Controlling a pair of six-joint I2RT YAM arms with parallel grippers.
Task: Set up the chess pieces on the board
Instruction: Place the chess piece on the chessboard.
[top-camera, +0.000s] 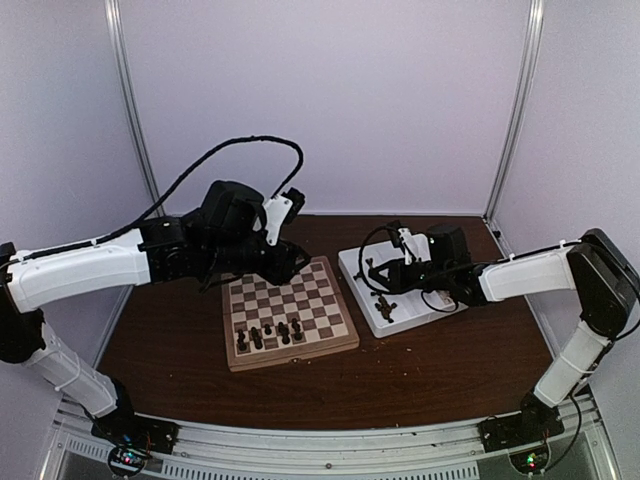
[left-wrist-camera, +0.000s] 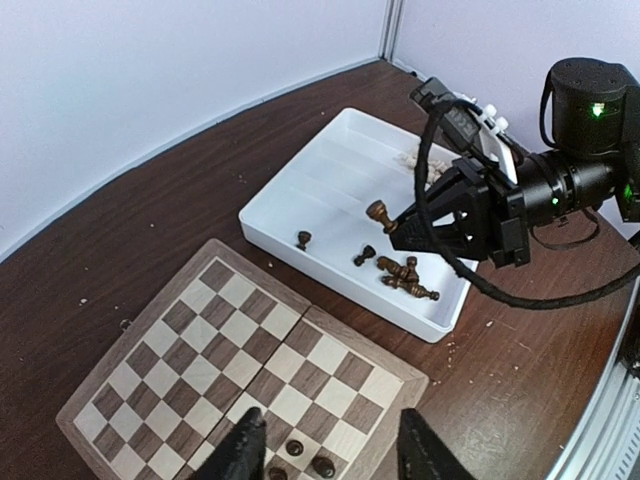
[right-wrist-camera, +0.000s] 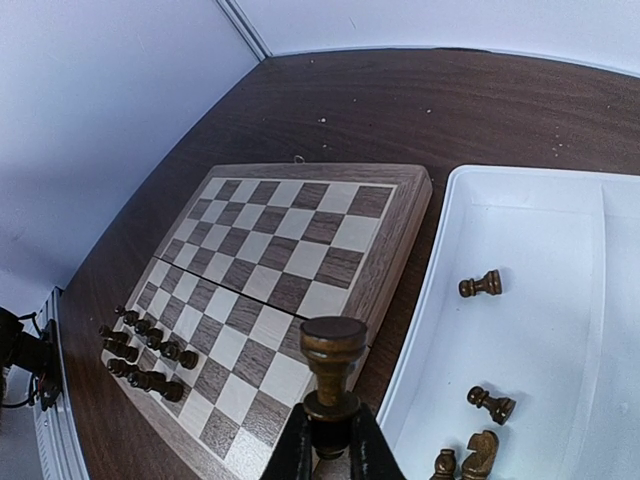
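The board lies mid-table, with several dark chess pieces standing in its near rows; they also show in the right wrist view. My right gripper is shut on a dark brown piece and holds it above the left part of the white tray, beside the board's right edge. The left wrist view shows this held piece too. My left gripper is open and empty above the board, with pieces below it.
Loose dark pieces lie in the tray. Pale pieces sit in a far compartment. The tray's rim is close beside the board's edge. White walls and frame posts enclose the table.
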